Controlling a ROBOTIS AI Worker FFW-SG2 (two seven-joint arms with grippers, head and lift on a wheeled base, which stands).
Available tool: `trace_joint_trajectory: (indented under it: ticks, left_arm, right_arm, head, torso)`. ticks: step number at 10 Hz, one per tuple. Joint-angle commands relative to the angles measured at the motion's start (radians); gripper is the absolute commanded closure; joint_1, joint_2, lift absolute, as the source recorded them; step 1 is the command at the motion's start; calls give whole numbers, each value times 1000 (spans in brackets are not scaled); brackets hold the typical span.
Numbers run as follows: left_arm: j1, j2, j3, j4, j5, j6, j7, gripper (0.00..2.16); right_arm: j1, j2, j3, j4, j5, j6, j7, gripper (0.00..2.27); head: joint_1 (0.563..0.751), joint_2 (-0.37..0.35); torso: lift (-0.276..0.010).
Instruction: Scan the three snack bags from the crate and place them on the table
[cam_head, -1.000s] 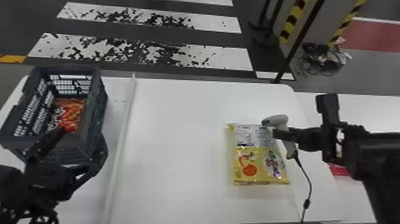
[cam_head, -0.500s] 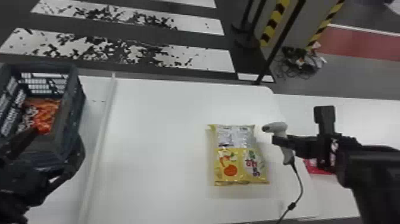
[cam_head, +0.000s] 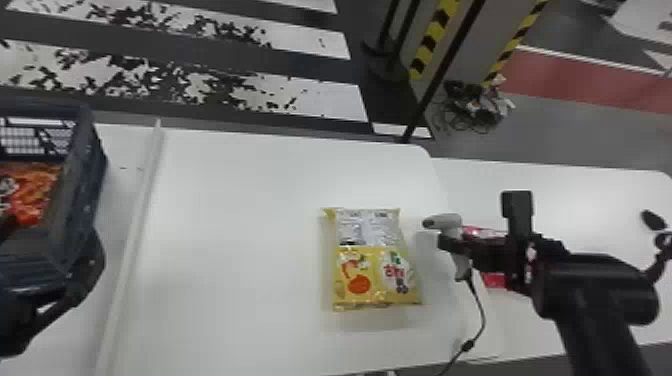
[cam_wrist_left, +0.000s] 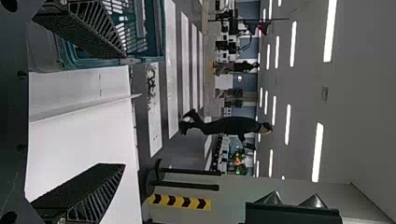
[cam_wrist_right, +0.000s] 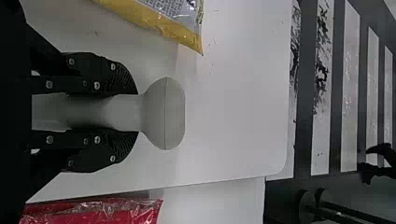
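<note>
Ahead of me, worn white stripes (cam_head: 330, 100) cross a dark grey floor (cam_head: 300, 65); a tangle of dark cables (cam_head: 472, 107) lies near a red floor band (cam_head: 565, 80). My left wrist view shows long white ceiling lights (cam_wrist_left: 317, 151) and slim black posts (cam_wrist_left: 191, 186).

The head view looks down over the table (cam_head: 240, 225), which both wrist views share. The left faces outward, the right closely down.

The crate (cam_head: 86, 185) is cut off by my head view's left edge. My right tool (cam_head: 451, 243) partly hides the red bag (cam_head: 493, 280). The right wrist view crops the yellow bag (cam_wrist_right: 154, 18).
</note>
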Motion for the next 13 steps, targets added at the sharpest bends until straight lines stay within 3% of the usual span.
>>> trace_joint_trajectory:
  ticks: [1, 3, 4, 5, 6, 7, 9, 13]
  left_arm:
    - [4, 0, -2, -4, 0, 0, 0, 36]
    - [7, 1, -2, -6, 0, 0, -2, 36]
    - [10, 1, -2, -9, 0, 0, -2, 36]
    - [15, 1, -2, -17, 0, 0, -2, 36]
    - [20, 0, -2, -23, 0, 0, -2, 36]
    - [21, 0, -2, -23, 0, 0, -2, 36]
    - [23, 0, -5, -24, 0, -3, 0, 36]
    - [23, -2, -6, -21, 0, 0, 2, 36]
  right_arm:
    - [-3, 0, 2, 30, 0, -19, -3, 2246]
    - [-3, 0, 8, 50, 0, -22, -3, 1970]
    - [-2, 3, 8, 50, -2, -31, -4, 1571]
    - [4, 3, 11, 48, -2, -31, -29, 704]
    - [7, 3, 6, 44, -2, -28, -37, 127]
    - [15, 3, 0, 33, -15, -28, -50, 22]
    - [70, 9, -48, -65, -54, 0, -50, 43]
    - [196, 26, -138, -338, -152, 224, -31, 60]
  head:
    - [695, -297]
    - [695, -303]
    - [695, -304]
    - [695, -305]
    - [695, -306]
    - [695, -311]
    - [695, -318]
    - [695, -317]
  torso:
    - [-62]
    - [-62]
    - [-62]
    - [-62]
    - [-62]
    - [-62]
    - [-62]
    - [-62]
